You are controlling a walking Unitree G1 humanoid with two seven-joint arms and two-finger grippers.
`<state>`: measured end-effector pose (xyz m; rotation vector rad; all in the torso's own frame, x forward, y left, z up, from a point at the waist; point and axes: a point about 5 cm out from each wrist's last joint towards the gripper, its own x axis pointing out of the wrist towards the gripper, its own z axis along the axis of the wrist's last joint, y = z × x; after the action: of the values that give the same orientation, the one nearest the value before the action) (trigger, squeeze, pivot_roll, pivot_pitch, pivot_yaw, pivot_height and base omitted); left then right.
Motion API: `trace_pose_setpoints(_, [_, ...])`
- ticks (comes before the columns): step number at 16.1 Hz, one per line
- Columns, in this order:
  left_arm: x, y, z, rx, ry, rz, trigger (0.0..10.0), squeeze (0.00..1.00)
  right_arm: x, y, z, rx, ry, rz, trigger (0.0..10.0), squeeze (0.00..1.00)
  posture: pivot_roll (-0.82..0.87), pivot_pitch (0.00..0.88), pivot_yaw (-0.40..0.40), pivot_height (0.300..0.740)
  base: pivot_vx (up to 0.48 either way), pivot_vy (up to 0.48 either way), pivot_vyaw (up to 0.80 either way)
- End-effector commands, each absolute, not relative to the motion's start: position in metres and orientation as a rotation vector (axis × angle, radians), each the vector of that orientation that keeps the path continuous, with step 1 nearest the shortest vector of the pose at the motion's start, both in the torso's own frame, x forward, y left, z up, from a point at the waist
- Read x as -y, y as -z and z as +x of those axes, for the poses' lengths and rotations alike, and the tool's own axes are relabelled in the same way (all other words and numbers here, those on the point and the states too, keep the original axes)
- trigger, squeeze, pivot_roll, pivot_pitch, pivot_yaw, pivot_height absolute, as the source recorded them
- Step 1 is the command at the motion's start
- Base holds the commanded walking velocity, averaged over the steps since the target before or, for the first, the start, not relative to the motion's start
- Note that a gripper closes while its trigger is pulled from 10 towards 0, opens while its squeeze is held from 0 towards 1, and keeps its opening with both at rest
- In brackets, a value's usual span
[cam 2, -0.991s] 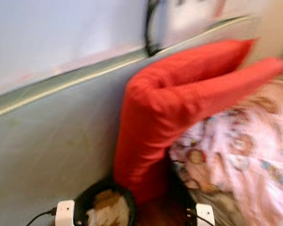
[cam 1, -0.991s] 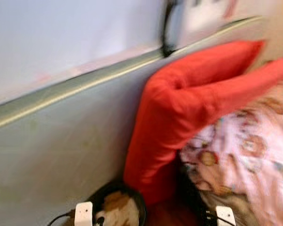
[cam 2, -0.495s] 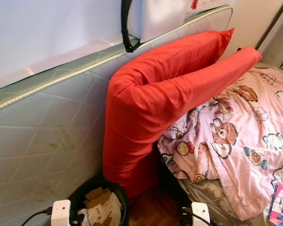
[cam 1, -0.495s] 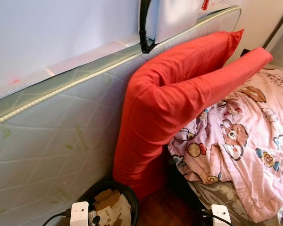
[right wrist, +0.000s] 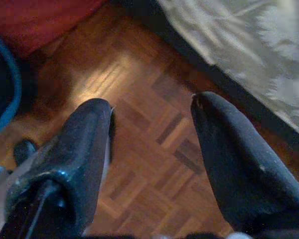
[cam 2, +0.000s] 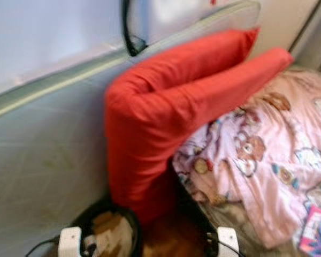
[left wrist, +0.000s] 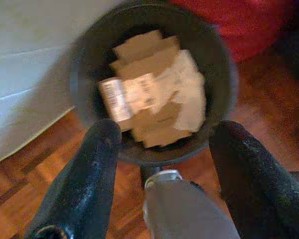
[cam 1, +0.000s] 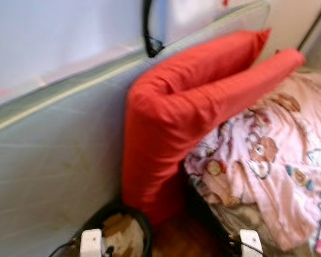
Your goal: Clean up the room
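Below, left gripper [left wrist: 162, 144] over black bin [left wrist: 89, 59] of cardboard scraps [left wrist: 154, 94], fingers wide, empty. Right gripper [right wrist: 152, 132] above parquet floor [right wrist: 149, 149] beside bed [cam 1: 278, 160], fingers wide too. Red pillow [cam 1: 182, 112] propped against upright mattress [cam 1: 53, 155].

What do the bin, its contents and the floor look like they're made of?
Bin: dark with a smooth matte wall, probably plastic; blur leaves it open.
Contents: brown cardboard pieces and white crumpled paper, one with a printed barcode label.
Floor: wood parquet in small reddish-brown blocks, with a slight sheen where light falls on it.
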<state>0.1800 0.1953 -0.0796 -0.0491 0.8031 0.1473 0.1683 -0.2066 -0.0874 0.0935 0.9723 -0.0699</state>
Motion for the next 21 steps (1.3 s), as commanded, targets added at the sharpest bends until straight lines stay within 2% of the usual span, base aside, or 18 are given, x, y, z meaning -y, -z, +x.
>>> trace_pose_setpoints(1, [-0.1962,0.0823,0.175,-0.828,-0.14,-0.033,10.0,0.0,0.2071,0.0889,0.1645,-0.98,0.073,0.097,10.0,0.0,0.11,0.082,-0.054,0.74,0.0,-0.311,-0.66])
trace_pose_setpoints(10, [-0.1957,0.0816,0.1763,-0.819,-0.139,-0.032,10.0,0.0,0.2075,0.0883,0.1655,-0.972,0.08,0.097,10.0,0.0,0.11,0.081,-0.054,0.74,0.0,-0.31,-0.07])
trace_pose_setpoints(18, [-0.1951,0.0806,0.1778,-0.808,-0.137,-0.03,10.0,0.0,0.207,0.0886,0.1653,-0.977,0.077,0.096,10.0,0.0,0.11,0.084,-0.052,0.74,0.0,-0.31,-0.71])
trace_pose_setpoints(21, [-0.1945,0.0798,0.1797,-0.803,-0.133,-0.028,10.0,0.0,0.2072,0.0881,0.1661,-0.967,0.081,0.096,10.0,0.0,0.1,0.084,-0.053,0.74,0.0,-0.31,0.0])
